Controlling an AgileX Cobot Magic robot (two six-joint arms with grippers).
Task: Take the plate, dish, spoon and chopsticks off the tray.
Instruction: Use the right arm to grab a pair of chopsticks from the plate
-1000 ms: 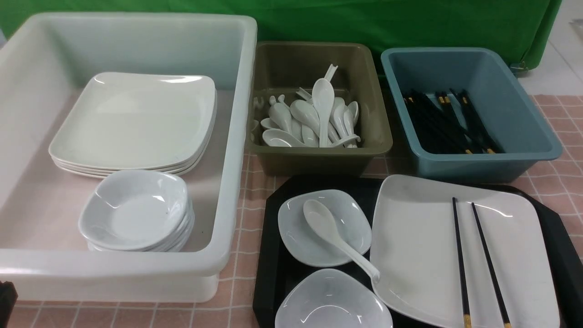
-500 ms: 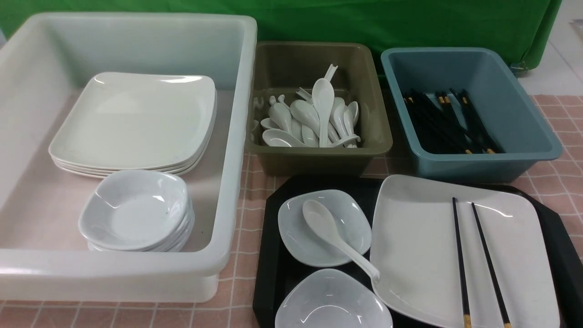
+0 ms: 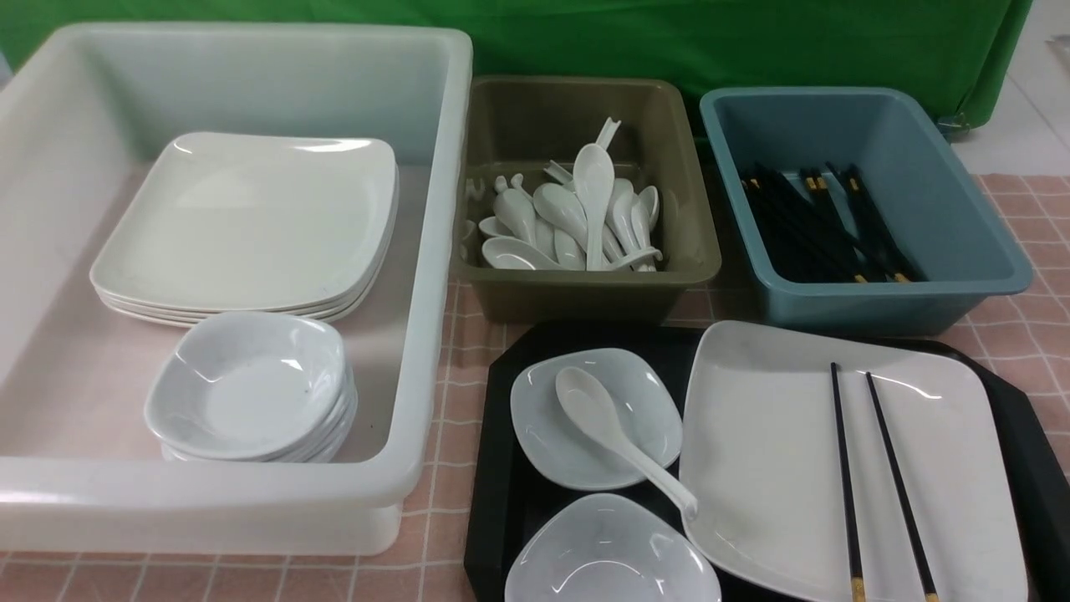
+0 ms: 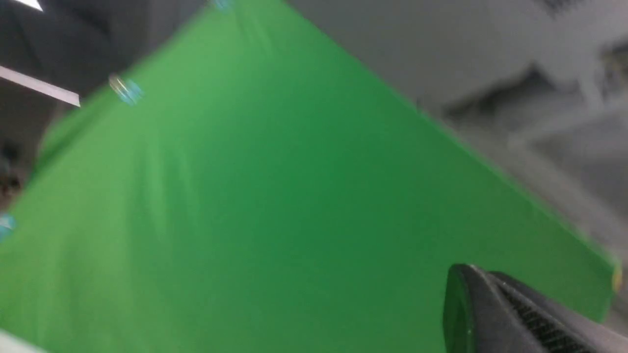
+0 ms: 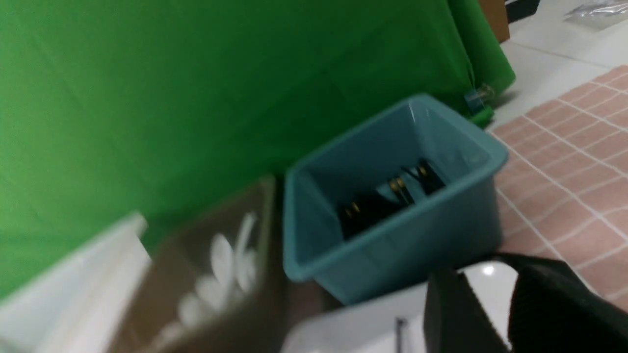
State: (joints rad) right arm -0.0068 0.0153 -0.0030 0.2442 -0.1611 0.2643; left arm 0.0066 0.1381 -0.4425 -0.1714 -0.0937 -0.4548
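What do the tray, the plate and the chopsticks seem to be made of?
The tray: likely plastic, matt black; it shows no sharp reflections. The plate: glossy white, ceramic or melamine; bright highlights lie near its rim. The chopsticks: smooth black with gold bands; wood or plastic, unclear.

glossy, smooth white plate and spoon; matt black plastic tray; smooth plastic blue bin; pink tablecloth; green cloth backdrop.

Black tray. Glossy white plate, spoon and dish. Black chopsticks, yellow-gold bands near the ends. Milky white bin, olive bin, blue bin. Green backdrop. Pink tablecloth, thin white grid lines.
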